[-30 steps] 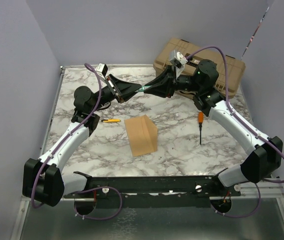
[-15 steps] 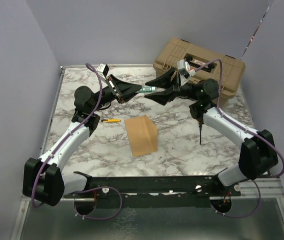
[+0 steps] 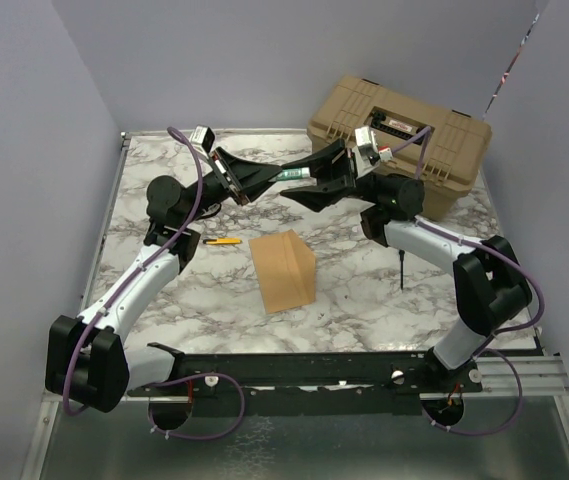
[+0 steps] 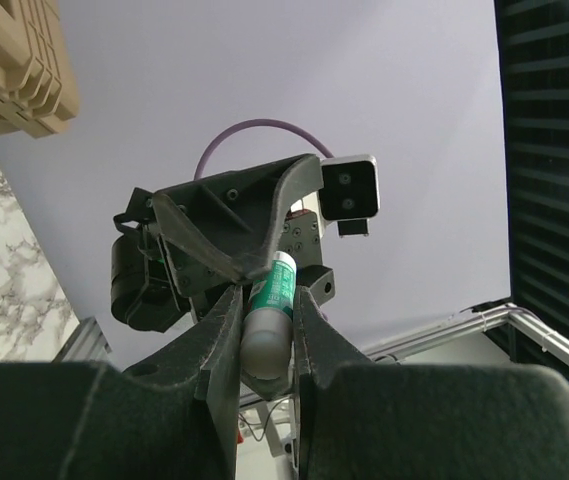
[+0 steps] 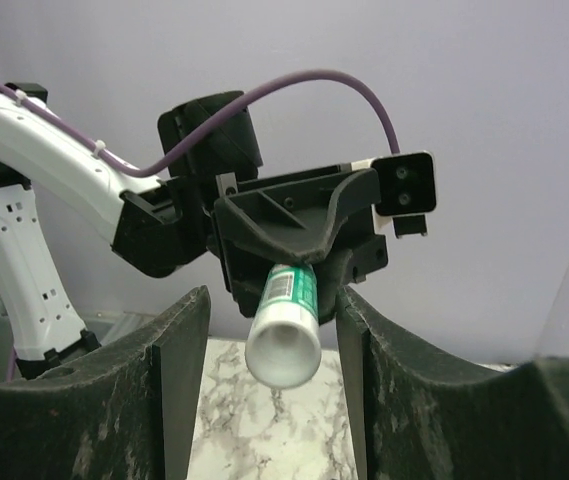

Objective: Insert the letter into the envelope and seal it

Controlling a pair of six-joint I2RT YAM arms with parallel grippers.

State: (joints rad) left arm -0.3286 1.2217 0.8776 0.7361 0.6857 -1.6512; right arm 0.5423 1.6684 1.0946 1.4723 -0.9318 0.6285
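Note:
The kraft-brown envelope (image 3: 282, 270) lies mid-table with its flap standing up. The letter does not show in any view. My left gripper (image 3: 280, 177) is raised above the table's back and shut on a green-and-white glue stick (image 3: 295, 175), which sits pinched between its fingers in the left wrist view (image 4: 268, 318). My right gripper (image 3: 300, 184) faces it, open, its fingers either side of the stick's free end without touching it. In the right wrist view the stick (image 5: 286, 335) points at the camera between the spread fingers (image 5: 179, 370).
A tan toolbox (image 3: 404, 128) stands at the back right. A yellow pen (image 3: 222, 241) lies left of the envelope. An orange-handled screwdriver (image 3: 402, 252) lies to its right. A small white scrap (image 3: 321, 316) lies near the front.
My right gripper has opened, so its spread fingers now flank the glue stick's free end. My left gripper has kept its hold and barely moved.

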